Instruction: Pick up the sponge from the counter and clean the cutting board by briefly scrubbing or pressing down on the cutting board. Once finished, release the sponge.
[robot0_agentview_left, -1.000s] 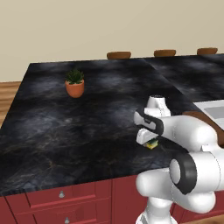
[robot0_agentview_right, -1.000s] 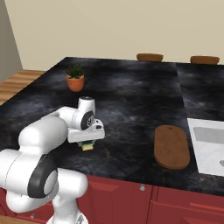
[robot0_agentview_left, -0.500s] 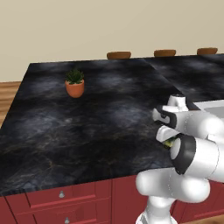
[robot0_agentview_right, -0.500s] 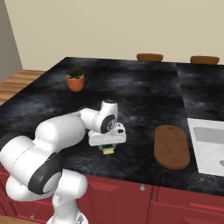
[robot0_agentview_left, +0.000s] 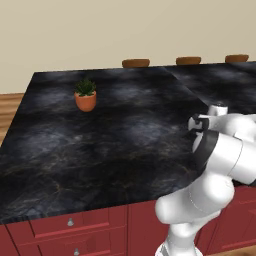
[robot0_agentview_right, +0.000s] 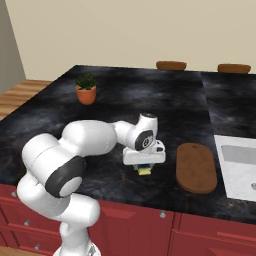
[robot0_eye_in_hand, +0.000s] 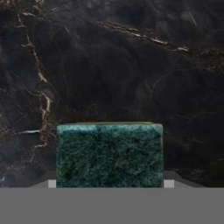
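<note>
Since your pincer is clamped on the sponge, carried just above the counter near its front edge, you're probably heading for the cutting board beside it.

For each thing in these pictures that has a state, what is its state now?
sponge: held in the gripper, lifted above the counter, green side up.
gripper: shut on the sponge.
cutting board: flat on the counter, bare, untouched.
potted plant: upright.
</note>
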